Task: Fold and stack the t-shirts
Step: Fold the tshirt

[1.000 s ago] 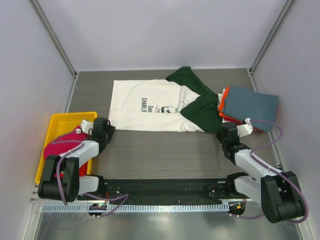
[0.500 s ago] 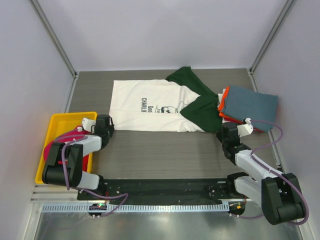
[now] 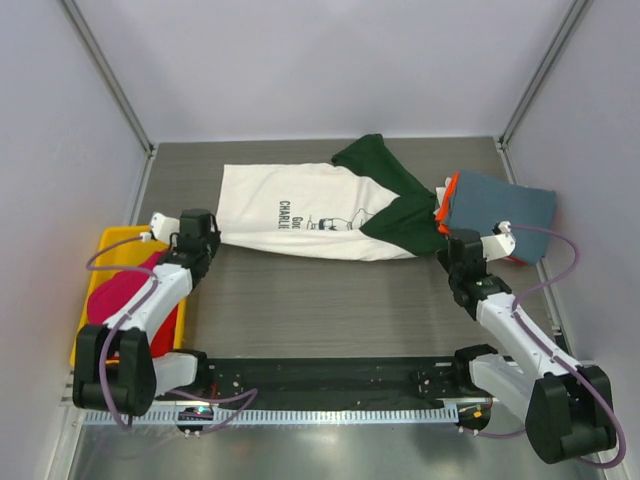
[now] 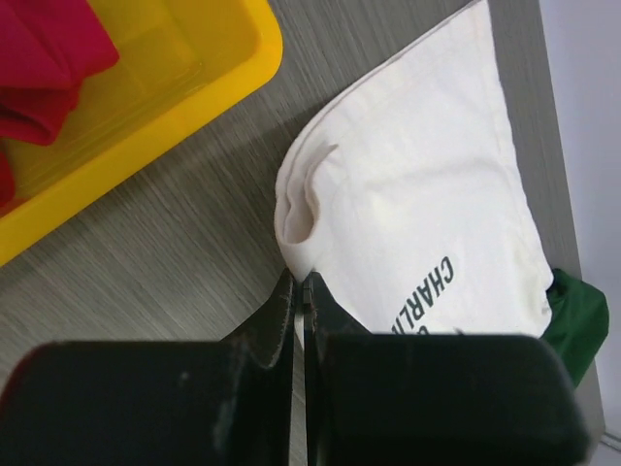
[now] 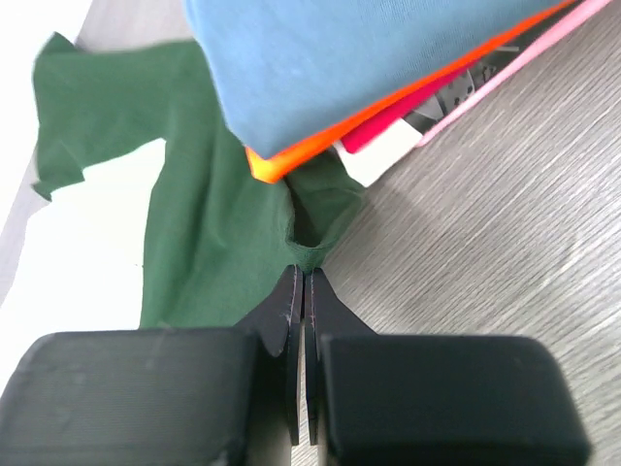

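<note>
- The cream t-shirt (image 3: 300, 210) lies on the counter (image 3: 330, 300) with its near edge lifted. Its long axis runs left to right, with the hem toward the left arm and the collar and green sleeves toward the right arm.
- The left fingers (image 4: 279, 311) are clenched on the near hem corner, near the yellow bin (image 4: 146, 126). The shirt body extends ahead of them and to the right.
- The right fingers (image 5: 281, 311) are clenched on the edge of the near green sleeve (image 5: 213, 223), which runs under the folded stack (image 3: 497, 208).
- Judgement: each arm holds the end nearer to it. The coming fold likely carries the near edge across the long axis.
</note>
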Robot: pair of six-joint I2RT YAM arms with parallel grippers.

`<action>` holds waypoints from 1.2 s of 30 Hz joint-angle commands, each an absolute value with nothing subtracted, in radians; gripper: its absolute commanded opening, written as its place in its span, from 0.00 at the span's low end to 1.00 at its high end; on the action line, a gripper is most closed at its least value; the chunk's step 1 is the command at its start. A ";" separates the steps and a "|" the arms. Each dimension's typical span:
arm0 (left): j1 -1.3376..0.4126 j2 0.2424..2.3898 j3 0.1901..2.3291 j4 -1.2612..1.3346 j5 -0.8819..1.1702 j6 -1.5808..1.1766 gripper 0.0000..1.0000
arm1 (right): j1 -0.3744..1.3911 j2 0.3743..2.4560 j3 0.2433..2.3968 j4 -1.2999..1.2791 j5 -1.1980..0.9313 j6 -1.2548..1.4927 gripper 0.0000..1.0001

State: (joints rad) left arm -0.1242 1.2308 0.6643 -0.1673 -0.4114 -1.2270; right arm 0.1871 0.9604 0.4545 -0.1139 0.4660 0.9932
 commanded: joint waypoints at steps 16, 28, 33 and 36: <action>-0.123 0.997 0.566 -0.396 -0.471 -1.184 0.00 | 0.189 0.792 0.425 -0.360 0.497 1.011 0.01; -0.112 0.993 1.021 -0.679 -0.474 -1.060 0.00 | 0.189 0.842 0.906 -0.526 0.532 0.885 0.01; -0.107 0.911 1.238 -0.793 -0.480 -1.011 0.00 | 0.189 0.812 1.184 -0.563 0.526 0.813 0.01; -0.109 0.867 1.377 -0.842 -0.476 -1.000 0.00 | 0.190 0.784 1.319 -0.563 0.508 0.775 0.01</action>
